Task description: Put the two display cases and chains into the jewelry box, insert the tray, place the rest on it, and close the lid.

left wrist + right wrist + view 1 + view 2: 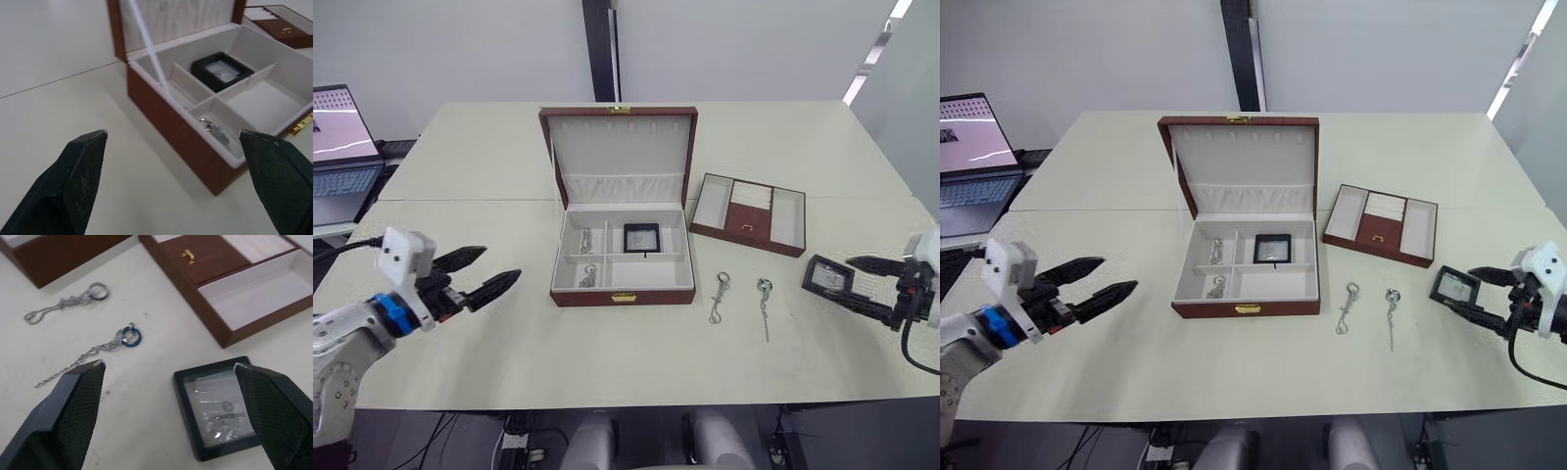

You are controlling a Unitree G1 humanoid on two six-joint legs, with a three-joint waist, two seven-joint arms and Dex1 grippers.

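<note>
At 3 o'clock on worktop (509,343), right gripper (867,284) fingers apart above 1 display case (826,277); left gripper (480,275) fingers apart, empty.

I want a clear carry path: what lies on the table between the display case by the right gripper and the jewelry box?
Two thin ring-topped pieces lie between the display case and the jewelry box, seen in both eye views.

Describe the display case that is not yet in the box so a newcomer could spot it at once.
Start at the open jewelry box mid-table and go toward the robot's right, past the tray and two thin silver pieces. The case lies flat on the table near its right edge, by the right gripper. Its twin already sits inside the box.
</note>
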